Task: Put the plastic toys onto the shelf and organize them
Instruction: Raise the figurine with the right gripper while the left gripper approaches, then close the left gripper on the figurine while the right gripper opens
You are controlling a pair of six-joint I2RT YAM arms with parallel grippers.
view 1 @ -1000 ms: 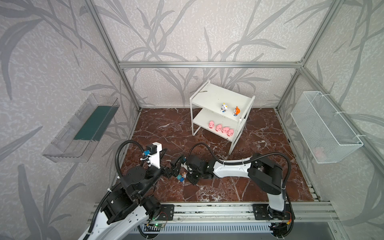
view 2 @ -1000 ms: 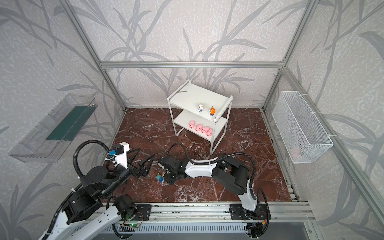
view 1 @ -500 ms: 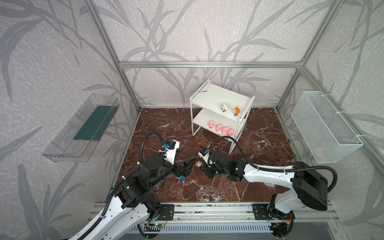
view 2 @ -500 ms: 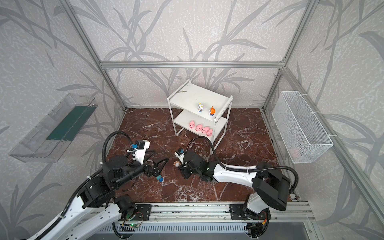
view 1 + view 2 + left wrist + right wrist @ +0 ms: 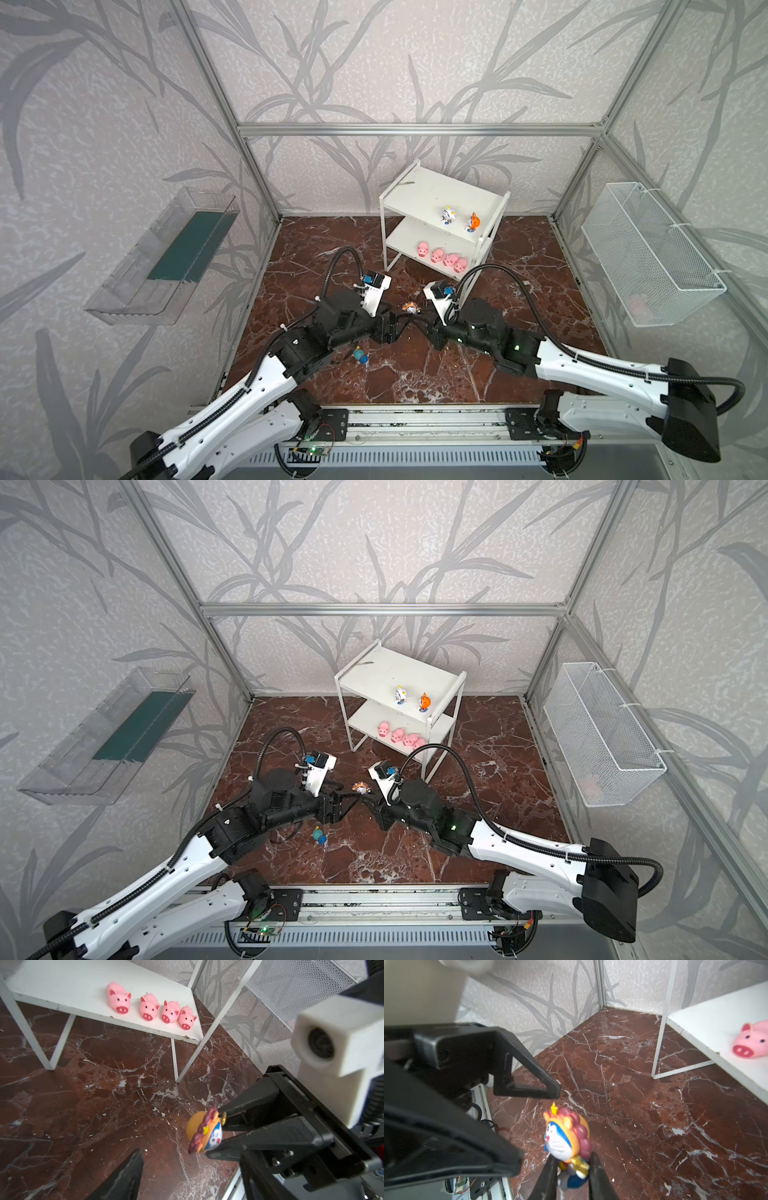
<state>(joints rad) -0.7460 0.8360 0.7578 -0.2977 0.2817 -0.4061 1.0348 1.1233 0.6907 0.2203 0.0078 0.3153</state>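
Right fingers [image 5: 548, 1176], slim black plastic, pinch the glossy brown-maned figurine [image 5: 566, 1136] by its body. Its long axis follows them, round head past the tips, face toward the left fingers [image 5: 456, 1142], which stand spread around the head, apart from it. It hangs above the veined red marble counter [image 5: 415, 382], before the flat-boarded white shelf [image 5: 424, 195]. Only the top views show a teal figurine [image 5: 360, 356] lying under the left arm. The left wrist view shows all four smooth pink pigs [image 5: 149, 1008] lined up on the lower board.

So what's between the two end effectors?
A lion-maned figurine, pinched by the right end effector, facing the open left end effector; both wrist views show it.
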